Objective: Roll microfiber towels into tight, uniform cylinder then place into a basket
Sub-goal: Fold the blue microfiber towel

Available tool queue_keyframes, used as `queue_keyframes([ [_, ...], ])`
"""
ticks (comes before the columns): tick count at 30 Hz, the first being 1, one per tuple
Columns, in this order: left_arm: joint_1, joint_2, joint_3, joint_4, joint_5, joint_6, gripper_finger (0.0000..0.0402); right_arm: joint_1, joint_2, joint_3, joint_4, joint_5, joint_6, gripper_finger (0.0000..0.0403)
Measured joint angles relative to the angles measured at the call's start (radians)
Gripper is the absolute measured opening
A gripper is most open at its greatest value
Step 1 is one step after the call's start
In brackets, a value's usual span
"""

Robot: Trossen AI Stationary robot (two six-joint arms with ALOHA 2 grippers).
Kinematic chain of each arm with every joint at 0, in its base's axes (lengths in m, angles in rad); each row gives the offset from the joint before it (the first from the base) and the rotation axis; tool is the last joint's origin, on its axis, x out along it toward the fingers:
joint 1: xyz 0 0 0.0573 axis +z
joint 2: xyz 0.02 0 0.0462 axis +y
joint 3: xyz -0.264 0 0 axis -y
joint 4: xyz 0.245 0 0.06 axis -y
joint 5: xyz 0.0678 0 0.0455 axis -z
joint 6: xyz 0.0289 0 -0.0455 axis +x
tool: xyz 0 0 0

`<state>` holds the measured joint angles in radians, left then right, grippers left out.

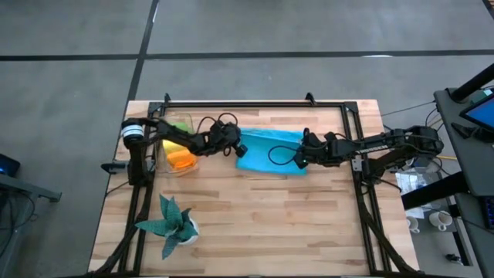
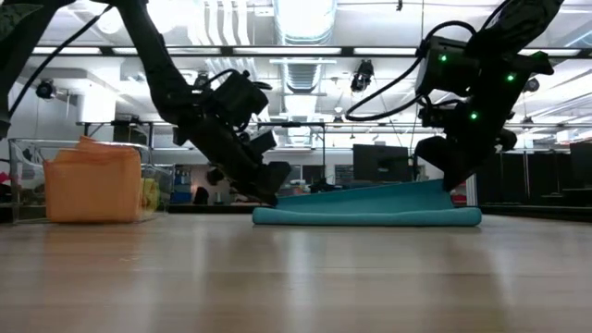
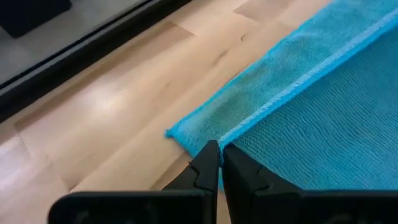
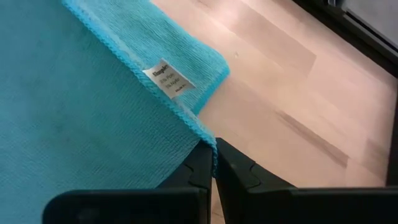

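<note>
Both arms are down on the blue towel (image 1: 270,151), which lies near the middle of the high view on the wooden table (image 1: 255,224). The left gripper (image 1: 238,149) pinches the towel's left edge, and the wrist view shows its fingers (image 3: 208,163) closed tight on the hem at a folded corner. The right gripper (image 1: 297,159) is clamped the same way on the right edge, close to the corner with the white label (image 4: 168,78).

From the low camera the cloth looks folded, its front edge thick and its right side lifted a little.

To my eye the fold or roll is only just starting. Doing it well means moving both pinched edges together at the same height, so the hem stays straight and the roll comes out even.

The clear basket (image 1: 164,157) sits at middle left, with an orange towel (image 1: 182,160) and something yellow-green already inside.
</note>
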<state>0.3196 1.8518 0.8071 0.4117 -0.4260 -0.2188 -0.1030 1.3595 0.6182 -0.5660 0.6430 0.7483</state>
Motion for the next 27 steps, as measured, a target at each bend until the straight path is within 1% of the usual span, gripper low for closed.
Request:
queue_keyframes([
  [4,0.004,0.005,0.014,-0.004,-0.006,0.018,0.0,-0.001,0.0,-0.003,0.009,0.001,0.002,0.0009],
  [9,0.006,-0.003,0.021,0.001,-0.084,0.053,0.0,-0.001,0.002,-0.005,0.035,0.002,0.003,0.0009],
  [19,0.007,-0.008,0.011,-0.004,-0.111,0.07,0.0,-0.002,0.002,-0.006,0.062,0.005,0.003,0.0009],
  [24,0.007,-0.068,0.011,-0.021,-0.129,0.07,0.0,-0.003,0.002,-0.007,0.077,0.013,-0.015,0.0009],
  [27,0.007,-0.11,0.01,-0.068,-0.127,0.07,0.0,-0.003,0.002,-0.008,0.082,0.013,-0.016,0.0009],
])
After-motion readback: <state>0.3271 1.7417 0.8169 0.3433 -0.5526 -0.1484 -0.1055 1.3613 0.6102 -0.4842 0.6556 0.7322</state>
